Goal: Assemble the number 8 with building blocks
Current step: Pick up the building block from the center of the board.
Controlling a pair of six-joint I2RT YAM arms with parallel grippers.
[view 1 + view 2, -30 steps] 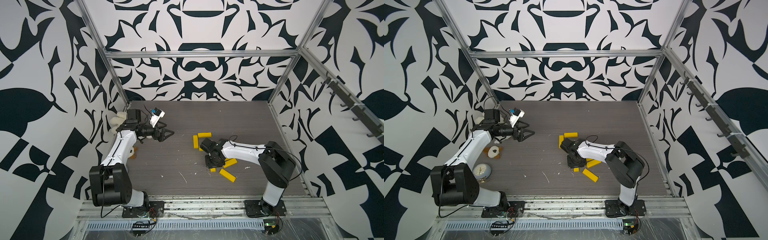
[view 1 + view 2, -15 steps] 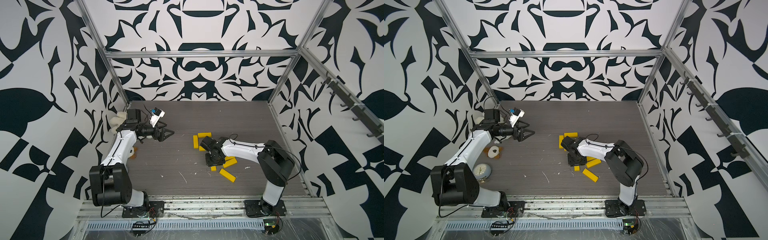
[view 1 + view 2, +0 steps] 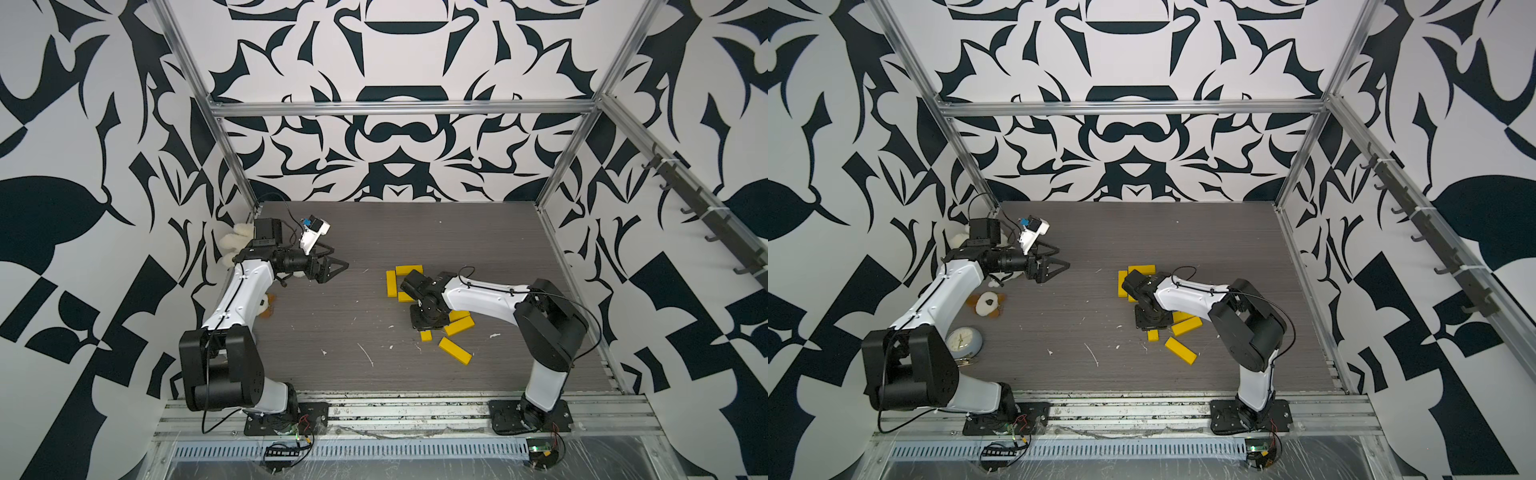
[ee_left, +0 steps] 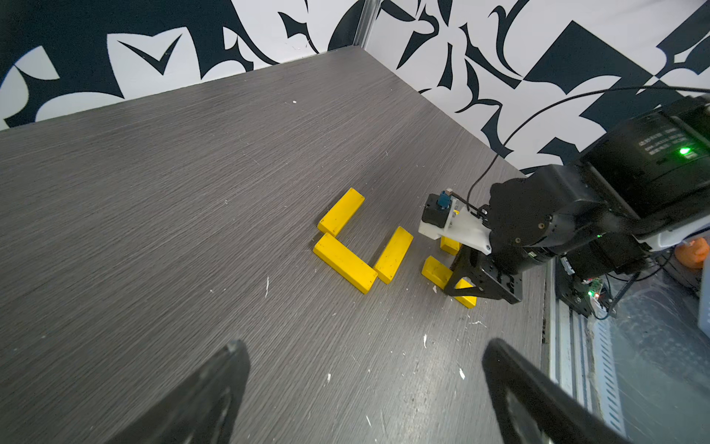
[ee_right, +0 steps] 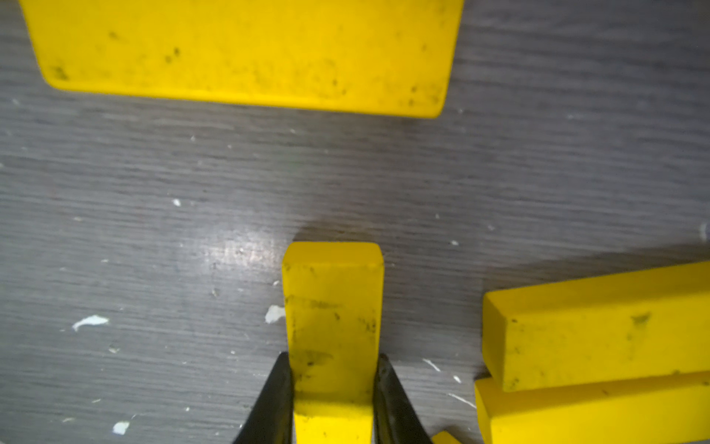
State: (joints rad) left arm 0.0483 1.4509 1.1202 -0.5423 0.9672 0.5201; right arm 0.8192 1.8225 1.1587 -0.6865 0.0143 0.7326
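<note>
at 4 o'clock of the grey wood-grain surface [image 3: 332, 332], right pincer [image 5: 332, 369] clenched on one bright yellow flat rectangular bar [image 5: 333, 307]. three laid bars [image 4: 345, 261] sit near at its 11 o'clock, loose bars [image 3: 457, 325] crowd close at 4. risk: lifting drags the loose ones, or swinging knocks the started 8 crooked. left pincer [image 3: 336, 258] released, idle at 9 o'clock.
</note>
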